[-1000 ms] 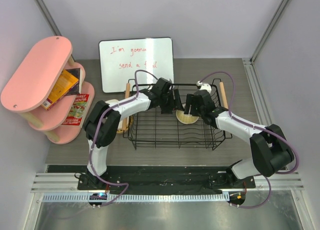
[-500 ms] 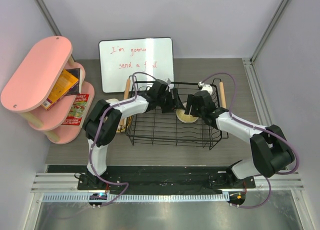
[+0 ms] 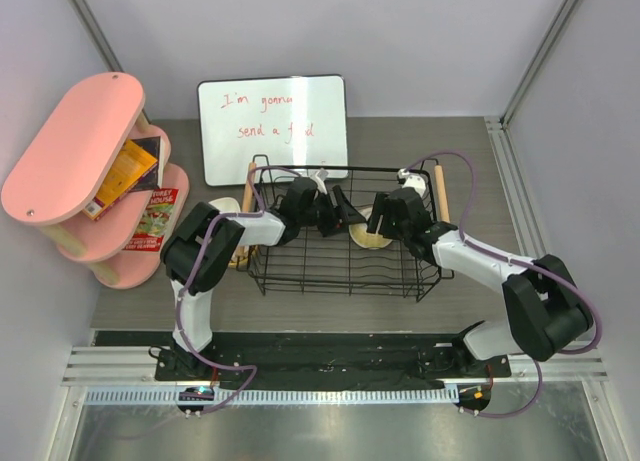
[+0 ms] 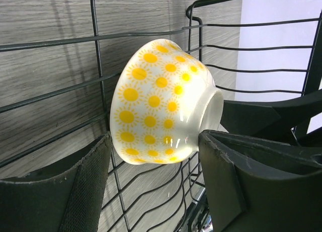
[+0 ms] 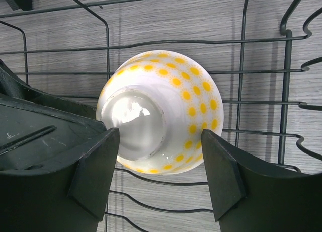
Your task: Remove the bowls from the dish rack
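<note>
Yellow-dotted bowl (image 4: 161, 106), tipped sideways, sits between the left end effector's (image 4: 153, 141) fingers (image 4: 85, 191).

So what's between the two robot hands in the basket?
A sun-patterned bowl, tipped on its side in the dish rack. Both wrist views show it between left gripper and right gripper.

Item: two arms, left arm (image 3: 262, 224) and right arm (image 3: 475, 259). Links were white and rounded; joint housings were bulky and black. Purple cables (image 3: 182, 316) ran in loose loops along each. Both stood on a black base plate (image 3: 330, 353). The left tool (image 4: 153, 151) and right tool (image 5: 160, 141) each bore two black wedge-shaped fingers (image 4: 85, 186), one faced with a textured pad.
</note>
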Controlling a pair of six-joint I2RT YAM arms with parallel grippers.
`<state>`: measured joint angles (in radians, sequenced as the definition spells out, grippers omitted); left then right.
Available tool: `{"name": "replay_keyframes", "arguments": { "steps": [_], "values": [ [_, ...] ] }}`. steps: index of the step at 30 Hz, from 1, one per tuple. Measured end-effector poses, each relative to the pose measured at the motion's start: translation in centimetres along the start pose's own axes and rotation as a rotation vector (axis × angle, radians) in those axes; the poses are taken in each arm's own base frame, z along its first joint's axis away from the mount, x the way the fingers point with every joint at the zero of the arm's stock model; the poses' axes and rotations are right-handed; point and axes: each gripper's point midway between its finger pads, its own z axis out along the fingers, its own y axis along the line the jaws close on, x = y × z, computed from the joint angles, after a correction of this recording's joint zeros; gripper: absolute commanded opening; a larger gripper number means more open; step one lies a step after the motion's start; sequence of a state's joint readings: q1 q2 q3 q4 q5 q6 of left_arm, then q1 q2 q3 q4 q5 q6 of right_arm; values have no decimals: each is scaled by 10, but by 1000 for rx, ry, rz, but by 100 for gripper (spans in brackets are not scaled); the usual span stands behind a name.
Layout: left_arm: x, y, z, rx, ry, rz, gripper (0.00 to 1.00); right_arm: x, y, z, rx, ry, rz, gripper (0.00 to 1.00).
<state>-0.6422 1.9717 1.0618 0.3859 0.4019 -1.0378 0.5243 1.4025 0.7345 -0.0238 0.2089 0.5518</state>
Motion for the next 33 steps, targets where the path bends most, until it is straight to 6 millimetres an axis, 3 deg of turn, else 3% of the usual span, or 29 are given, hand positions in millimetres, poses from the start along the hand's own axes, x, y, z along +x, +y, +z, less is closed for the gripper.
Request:
{"name": "replay_keyframes", "arguments": {
  "steps": [9, 17, 23, 28, 33],
  "values": [
    [1, 1, -2, -3, 9, 15, 69, 3, 5, -10, -29, 26, 1, 72],
    [11, -4, -29, -122, 23, 59, 74, 31, 54, -41, -235, 153, -43, 72],
    [-2, -21, -45, -170, 6, 122, 77, 37, 60, -46, -267, 194, -35, 71],
    [-11, -14, -56, -214, -15, 132, 78, 19, 50, -57, -200, 149, -47, 74],
    [-16, -5, -59, -242, -18, 121, 78, -29, 46, -62, -123, 34, -113, 74]
  ]
}}
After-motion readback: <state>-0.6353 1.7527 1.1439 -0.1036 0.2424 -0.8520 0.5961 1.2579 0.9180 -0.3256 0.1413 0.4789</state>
